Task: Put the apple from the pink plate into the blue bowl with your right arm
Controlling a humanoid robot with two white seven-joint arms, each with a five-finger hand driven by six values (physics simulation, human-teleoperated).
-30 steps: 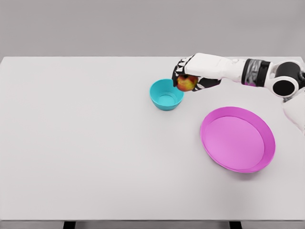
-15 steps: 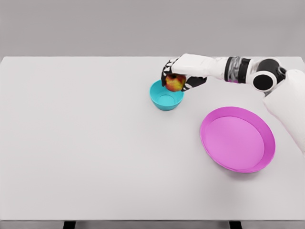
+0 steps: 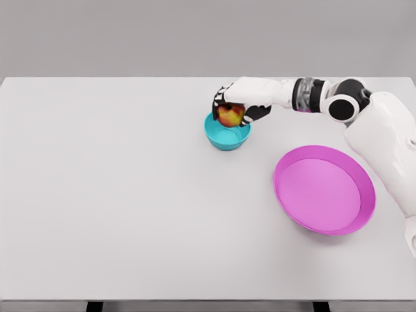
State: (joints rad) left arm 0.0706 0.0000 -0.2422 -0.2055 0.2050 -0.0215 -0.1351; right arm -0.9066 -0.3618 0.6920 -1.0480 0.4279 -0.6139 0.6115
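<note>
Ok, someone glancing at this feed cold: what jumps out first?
The right robot hand reaching across the white table, clutching a red-yellow apple directly over the small blue bowl near the table's middle. Next, the big pink plate at front right, lying bare.

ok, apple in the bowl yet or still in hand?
In hand. The right hand has its fingers wrapped around the apple, held over the blue bowl. The pink plate is empty.
</note>
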